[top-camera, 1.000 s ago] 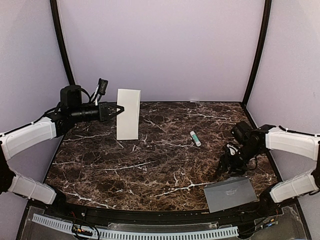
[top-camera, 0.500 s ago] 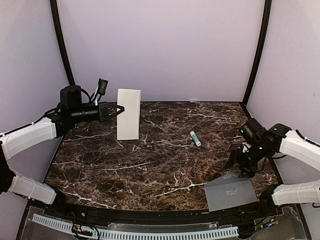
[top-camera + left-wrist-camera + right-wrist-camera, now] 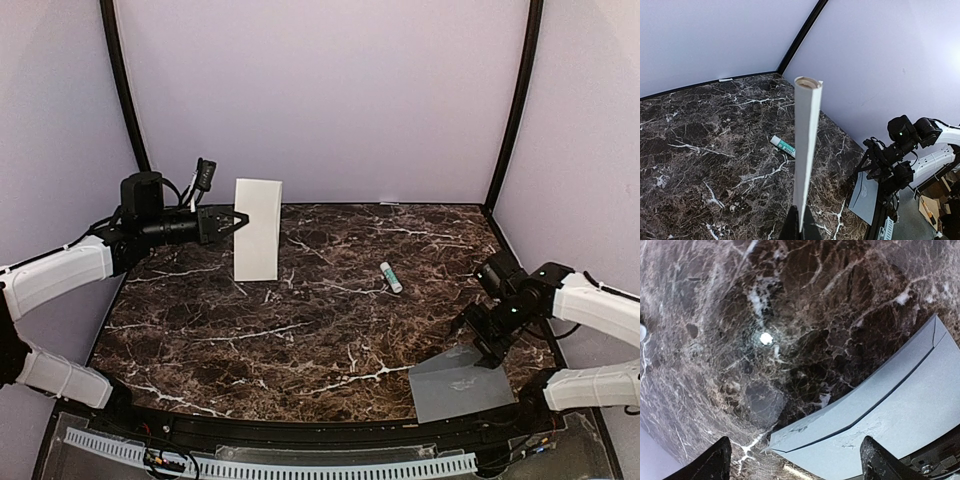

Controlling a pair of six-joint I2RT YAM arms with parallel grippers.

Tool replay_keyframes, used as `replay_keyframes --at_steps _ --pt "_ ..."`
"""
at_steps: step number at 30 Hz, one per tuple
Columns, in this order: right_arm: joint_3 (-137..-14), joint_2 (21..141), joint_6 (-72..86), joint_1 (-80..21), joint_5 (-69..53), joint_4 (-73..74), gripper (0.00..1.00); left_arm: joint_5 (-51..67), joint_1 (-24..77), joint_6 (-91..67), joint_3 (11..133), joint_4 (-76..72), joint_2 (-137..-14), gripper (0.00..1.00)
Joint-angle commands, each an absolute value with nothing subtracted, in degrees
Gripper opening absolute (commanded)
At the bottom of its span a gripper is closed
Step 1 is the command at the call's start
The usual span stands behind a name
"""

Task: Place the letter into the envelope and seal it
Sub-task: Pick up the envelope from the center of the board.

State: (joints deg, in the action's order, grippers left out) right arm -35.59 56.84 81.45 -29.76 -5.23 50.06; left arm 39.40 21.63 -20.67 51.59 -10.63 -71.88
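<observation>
The left fingers (image 3: 236,221) are clenched on the letter (image 3: 257,228), a pale cream rectangular paper sheet. They hold it upright by its left edge over the far left part of the dark brown marble-patterned table (image 3: 300,330). In the left wrist view the sheet is seen edge-on (image 3: 805,145), curled over at its top, with its lower end pinched between the two black fingers (image 3: 790,226) at the bottom of the picture. Whether its bottom edge touches the table cannot be told.

The envelope (image 3: 460,388), a flat slate-grey rectangular paper one, lies at the near right corner of the table, reaching the near edge. In the right wrist view (image 3: 900,410) a shallow V-shaped fold line crosses its face.

The right fingers (image 3: 480,337) hang just over the far edge of the envelope. They are released and spread wide, with one black tip (image 3: 716,462) above bare marble and the other (image 3: 880,460) above the grey paper. Nothing is gripped between them. Whether they touch the paper cannot be told.

A small white glue stick with a green label (image 3: 390,277) lies on the table right of centre, towards the back. It is well apart from both the sheet and the envelope.
</observation>
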Motion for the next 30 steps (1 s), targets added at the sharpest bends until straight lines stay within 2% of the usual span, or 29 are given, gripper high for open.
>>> replay_keyframes --at_steps 1,13,15,19,21,24,27,30 --pt "-39.51 61.51 84.73 -29.86 -1.89 52.05 0.83 39.3 21.36 -20.1 51.19 -11.26 -71.3 0.0" --pt "-41.74 71.37 78.45 -29.93 -1.46 57.03 0.62 37.39 21.36 -18.3 51.54 -9.8 -71.18 0.0" --pt "-42.45 71.98 77.88 -29.97 -1.22 57.19 0.53 37.2 21.36 -18.28 51.44 -9.95 -70.86 0.0" --pt "-42.61 71.96 77.79 -30.01 -1.4 57.53 0.26 37.1 21.36 -18.3 51.33 -10.12 -70.53 0.0" --pt "-42.26 71.5 78.09 -30.11 -1.83 57.51 0.18 37.1 21.36 -18.37 51.33 -10.15 -70.49 0.0" --pt "-41.93 70.62 78.64 -30.35 -2.23 57.73 0.17 37.1 21.36 -18.37 51.24 -10.19 -70.33 0.0" --pt "-41.84 69.85 78.73 -30.48 -2.54 57.89 0.22 37.32 21.36 -18.45 51.24 -10.32 -70.2 0.0" --pt "-41.56 69.35 78.98 -30.66 -2.38 58.09 0.21 37.27 21.36 -18.54 51.15 -10.45 -70.06 0.0"
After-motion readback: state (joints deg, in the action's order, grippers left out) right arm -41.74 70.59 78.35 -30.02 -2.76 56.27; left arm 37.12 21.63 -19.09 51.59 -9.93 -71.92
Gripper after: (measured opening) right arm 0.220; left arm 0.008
